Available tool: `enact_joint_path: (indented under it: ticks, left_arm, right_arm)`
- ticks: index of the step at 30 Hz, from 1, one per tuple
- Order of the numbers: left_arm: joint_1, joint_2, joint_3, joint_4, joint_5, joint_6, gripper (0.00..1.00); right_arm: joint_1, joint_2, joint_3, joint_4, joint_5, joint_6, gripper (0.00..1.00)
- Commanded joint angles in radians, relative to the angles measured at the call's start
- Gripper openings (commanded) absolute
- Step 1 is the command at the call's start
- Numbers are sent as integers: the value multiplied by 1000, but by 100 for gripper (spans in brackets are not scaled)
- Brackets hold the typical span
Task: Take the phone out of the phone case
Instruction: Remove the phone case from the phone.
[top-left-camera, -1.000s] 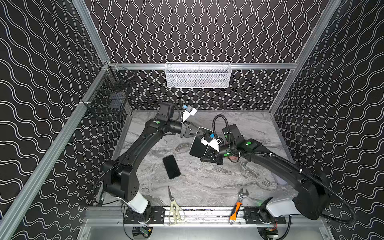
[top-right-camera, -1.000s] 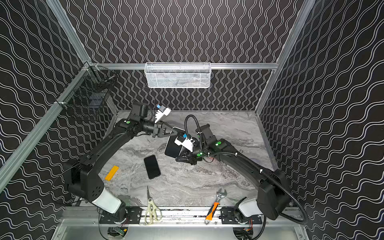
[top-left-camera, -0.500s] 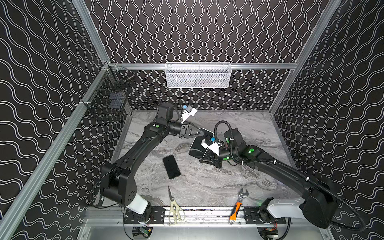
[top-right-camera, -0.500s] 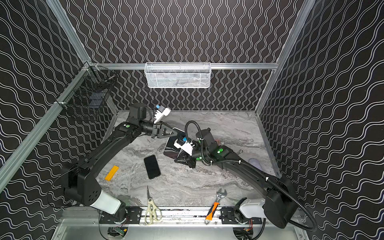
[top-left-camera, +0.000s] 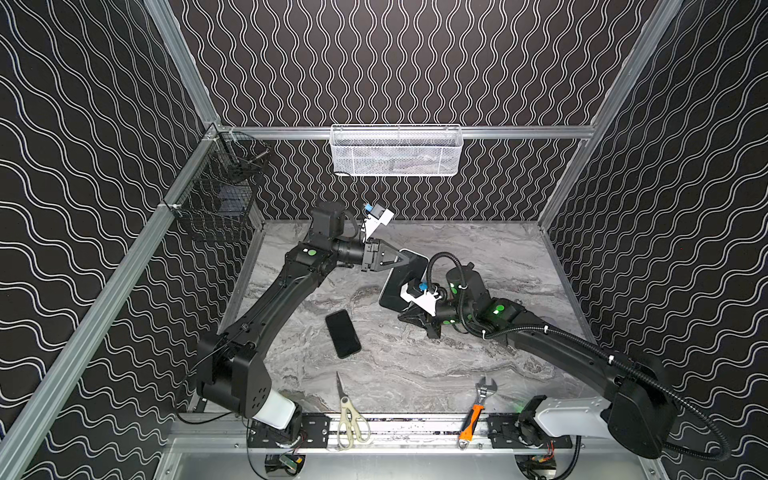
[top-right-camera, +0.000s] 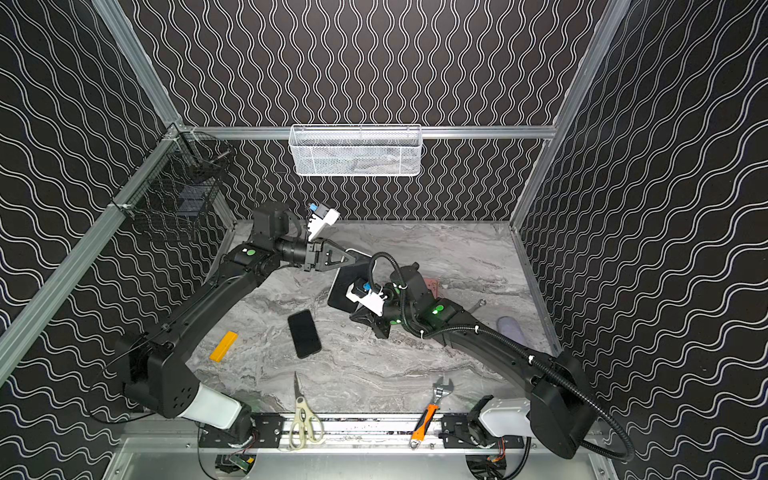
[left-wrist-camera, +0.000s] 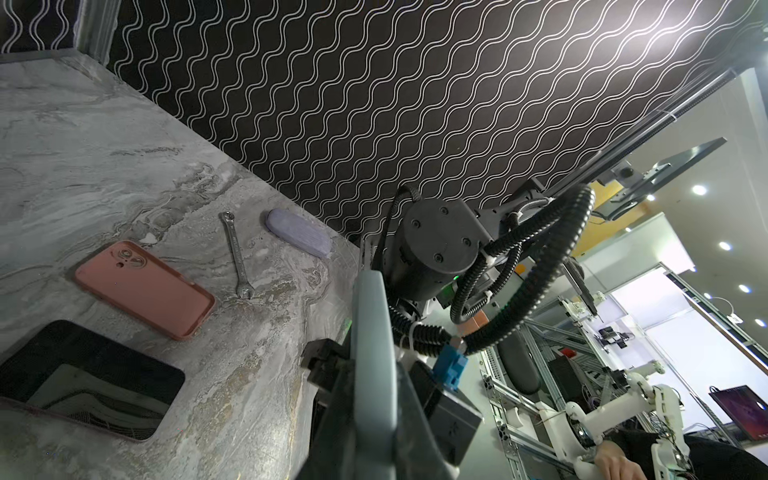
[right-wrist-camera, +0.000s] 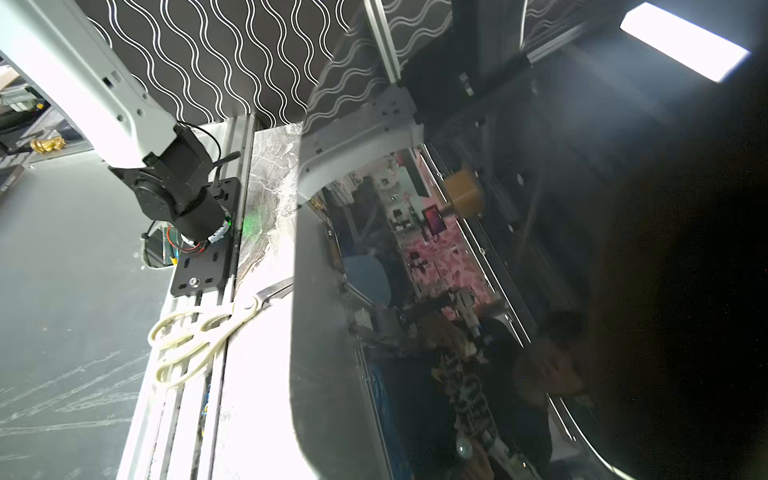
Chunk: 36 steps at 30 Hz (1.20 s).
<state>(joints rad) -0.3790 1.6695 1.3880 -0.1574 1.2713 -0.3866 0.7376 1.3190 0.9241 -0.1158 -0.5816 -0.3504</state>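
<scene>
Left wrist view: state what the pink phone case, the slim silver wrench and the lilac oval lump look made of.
Pink phone case: likely silicone or soft plastic, matte; no glare, rounded moulded edges.
Slim silver wrench: bare metal, satin finish; pale glints along its shank.
Lilac oval lump: perhaps fabric or felt; dull, faintly ribbed surface, not certain.

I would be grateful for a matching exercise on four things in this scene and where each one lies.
Things: 1 cream-handled scissors; 2 orange-handled adjustable wrench; 3 white mesh basket; 4 pink phone case.
Places: A hung on the back rail; B beside the silver spanner; C at the front, by left arm's base; D at the front, by right arm's base.
Pairs: 1-C; 2-D; 3-A; 4-B.
</scene>
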Motion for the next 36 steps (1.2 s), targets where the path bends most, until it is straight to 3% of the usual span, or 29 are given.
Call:
enact_joint_path:
  ticks: [1, 5, 14, 19, 22, 25, 30, 31, 36]
  left_arm:
    - [-4, -10, 14, 37, 69, -46, 0]
    - [-4, -5, 16, 39, 60, -53, 0]
    - [44, 0, 17, 46, -48, -145, 0]
    - [127, -34, -48, 111, -214, -355, 0]
    - [173, -81, -158, 245, -307, -554, 0]
    - [196, -133, -278, 412, -390, -738, 0]
    - [197, -221, -418, 566, -515, -902, 0]
    - [197, -232, -436, 593, -528, -926, 0]
    - [196, -252, -529, 768, -574, -1050, 0]
  right_arm:
    - [-3, 2, -6, -6, 39, 18, 4]
    - [-12, -35, -33, 11, 28, 46, 6]
    - [-131, -193, -116, 96, -116, 196, 25]
    - [-262, -226, -182, 271, -308, 442, 48]
    - [-296, -235, -225, 414, -373, 612, 62]
    - [-322, -236, -254, 515, -365, 757, 71]
    - [-334, -230, -308, 681, -321, 998, 87]
    - [-333, -226, -320, 723, -310, 1036, 99]
    - [-334, -208, -324, 705, -254, 1089, 100]
